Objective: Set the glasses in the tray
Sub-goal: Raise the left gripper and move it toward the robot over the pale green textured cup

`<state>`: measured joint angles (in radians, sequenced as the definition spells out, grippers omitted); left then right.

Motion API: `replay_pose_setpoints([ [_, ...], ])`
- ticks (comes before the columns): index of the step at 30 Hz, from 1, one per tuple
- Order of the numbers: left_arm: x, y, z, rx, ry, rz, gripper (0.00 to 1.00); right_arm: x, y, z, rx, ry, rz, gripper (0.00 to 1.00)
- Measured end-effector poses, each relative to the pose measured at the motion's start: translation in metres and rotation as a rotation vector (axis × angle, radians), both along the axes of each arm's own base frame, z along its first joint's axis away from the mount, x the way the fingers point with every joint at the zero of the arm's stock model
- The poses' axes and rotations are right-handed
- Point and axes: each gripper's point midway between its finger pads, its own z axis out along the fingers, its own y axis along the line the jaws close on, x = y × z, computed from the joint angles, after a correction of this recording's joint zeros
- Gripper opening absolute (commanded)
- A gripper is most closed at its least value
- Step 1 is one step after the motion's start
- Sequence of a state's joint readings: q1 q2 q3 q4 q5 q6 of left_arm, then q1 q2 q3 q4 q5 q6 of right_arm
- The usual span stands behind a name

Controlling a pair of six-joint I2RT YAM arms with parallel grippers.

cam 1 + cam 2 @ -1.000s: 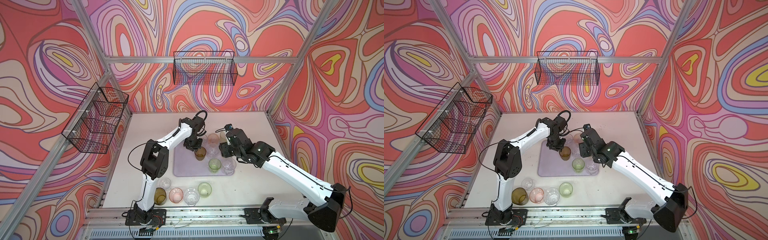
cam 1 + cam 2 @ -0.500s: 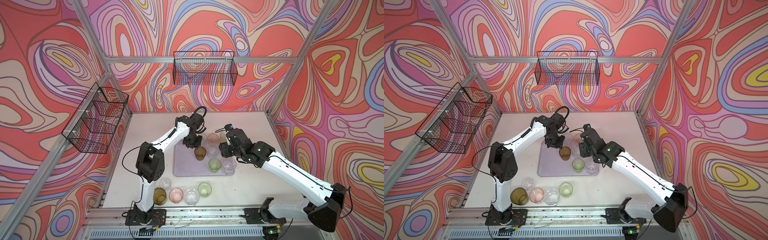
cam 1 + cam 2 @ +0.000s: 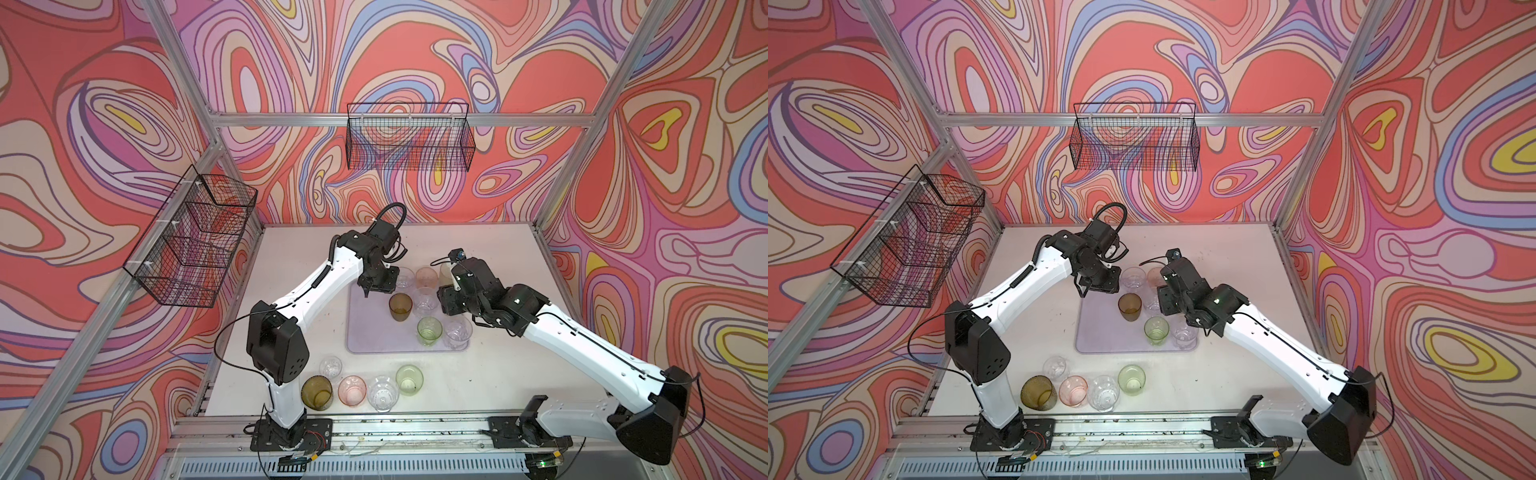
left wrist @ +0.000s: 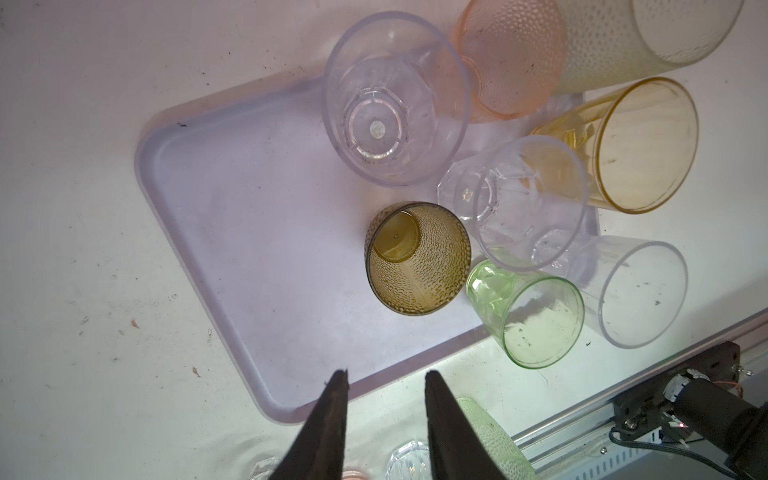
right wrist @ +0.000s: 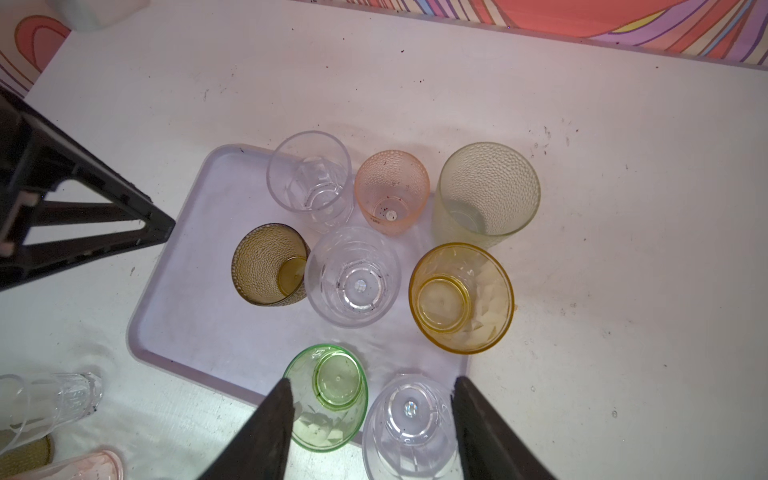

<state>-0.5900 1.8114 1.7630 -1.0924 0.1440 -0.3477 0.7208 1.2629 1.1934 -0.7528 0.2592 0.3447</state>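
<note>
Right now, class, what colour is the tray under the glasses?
The tray is plain pale lilac; it shows best in the right wrist view.

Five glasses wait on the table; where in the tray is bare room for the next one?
In a top view the left half of the tray is bare, from its left rim to the olive-brown glass and the green glass. Its right half is crowded, glasses close together. The left gripper hangs above that bare half.
</note>
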Motion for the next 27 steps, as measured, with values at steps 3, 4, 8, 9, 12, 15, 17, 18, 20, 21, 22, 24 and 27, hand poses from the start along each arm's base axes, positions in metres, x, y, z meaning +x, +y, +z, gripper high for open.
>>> replay_pose_setpoints([
  [3,-0.004,0.003,0.002,-0.002,-0.006,-0.006,0.35,0.000,0.000,0.000,-0.002,-0.001,0.002,0.63],
  [4,-0.006,0.004,0.002,-0.001,-0.007,-0.007,0.35,0.000,0.000,0.000,-0.002,-0.002,0.002,0.63],
  [8,-0.013,0.010,0.006,-0.001,-0.021,-0.013,0.35,0.000,0.000,0.000,-0.002,-0.002,0.003,0.62],
  [9,-0.015,0.011,0.008,-0.002,-0.026,-0.015,0.36,0.000,0.000,0.000,-0.002,-0.002,0.003,0.63],
  [12,-0.022,0.017,0.016,-0.004,-0.048,-0.022,0.36,0.000,0.000,0.000,-0.002,-0.002,0.003,0.63],
  [15,-0.028,0.023,0.023,-0.009,-0.075,-0.031,0.36,0.000,0.000,0.000,-0.002,-0.001,0.004,0.63],
  [17,-0.032,0.027,0.026,-0.006,-0.087,-0.036,0.36,0.000,0.000,0.000,-0.002,-0.001,0.004,0.63],
  [18,-0.034,0.029,0.027,-0.003,-0.092,-0.039,0.36,0.000,0.000,0.000,-0.001,-0.001,0.004,0.63],
  [20,-0.038,0.033,0.027,0.004,-0.098,-0.044,0.36,0.000,0.000,0.000,-0.002,-0.001,0.004,0.63],
  [21,-0.040,0.035,0.026,0.008,-0.099,-0.046,0.36,0.000,0.000,0.000,-0.002,-0.002,0.005,0.63],
  [22,-0.043,0.037,0.026,0.010,-0.099,-0.049,0.36,0.000,0.000,0.000,-0.003,-0.002,0.005,0.63],
  [24,-0.048,0.040,0.024,0.014,-0.098,-0.055,0.36,0.000,0.000,0.000,-0.005,-0.003,0.008,0.63],
  [27,-0.054,0.044,0.023,0.017,-0.101,-0.065,0.36,0.000,0.000,0.000,-0.007,-0.003,0.009,0.64],
])
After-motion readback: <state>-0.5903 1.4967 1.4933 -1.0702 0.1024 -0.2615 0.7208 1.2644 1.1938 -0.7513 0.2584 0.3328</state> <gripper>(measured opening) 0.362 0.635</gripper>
